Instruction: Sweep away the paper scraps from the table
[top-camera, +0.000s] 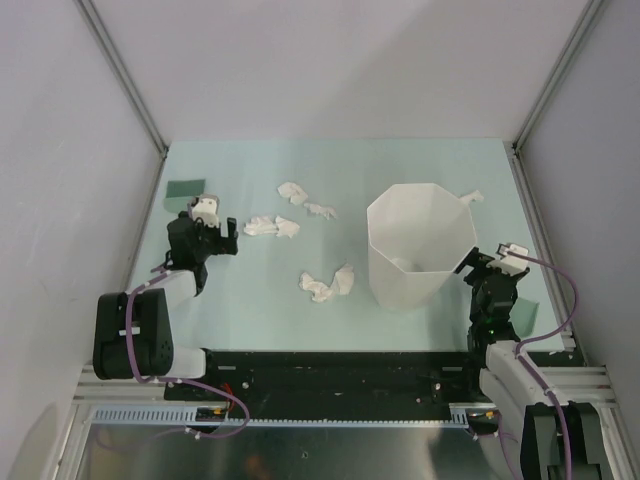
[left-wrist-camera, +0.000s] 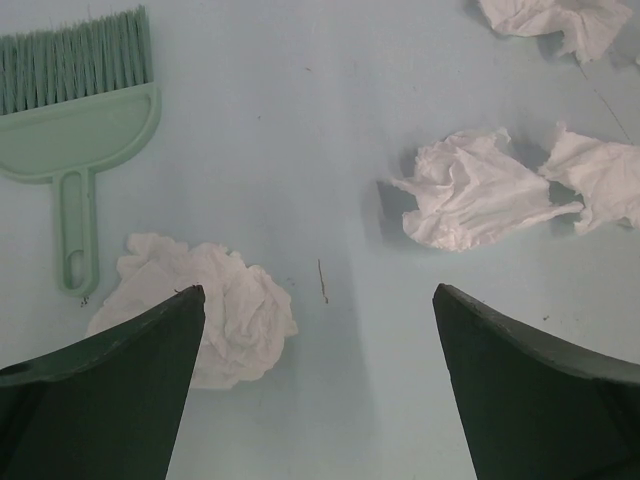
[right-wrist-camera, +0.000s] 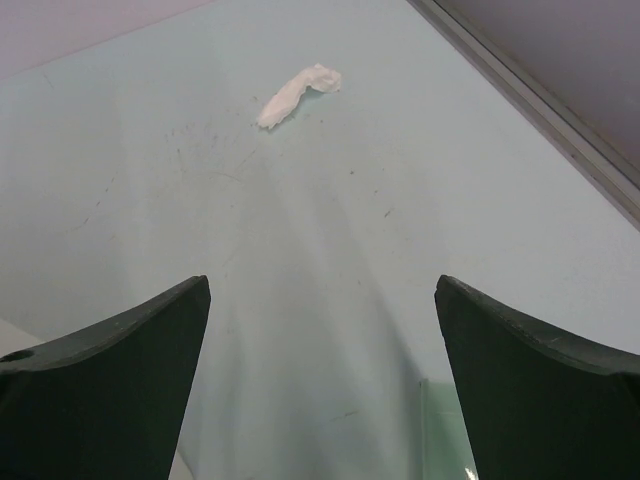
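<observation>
Several white crumpled paper scraps lie on the pale green table (top-camera: 250, 310): at the back middle (top-camera: 292, 189), (top-camera: 320, 210), left of middle (top-camera: 272, 227), in front (top-camera: 328, 285), and behind the bin (top-camera: 470, 197). My left gripper (top-camera: 205, 235) is open and empty, low over the table. In the left wrist view (left-wrist-camera: 318, 290) one wad (left-wrist-camera: 225, 310) lies just by the left finger, and others (left-wrist-camera: 470, 195) (left-wrist-camera: 600, 175) lie ahead to the right. My right gripper (top-camera: 490, 278) is open and empty beside the bin; its wrist view (right-wrist-camera: 322, 280) shows one scrap (right-wrist-camera: 298, 93) far ahead.
A tall white faceted bin (top-camera: 420, 245) stands right of middle. A green hand brush (left-wrist-camera: 75, 130) lies ahead left of my left gripper, also in the top view (top-camera: 183, 190). A darker green dustpan (top-camera: 525, 318) lies by my right gripper. Grey walls and metal rails enclose the table.
</observation>
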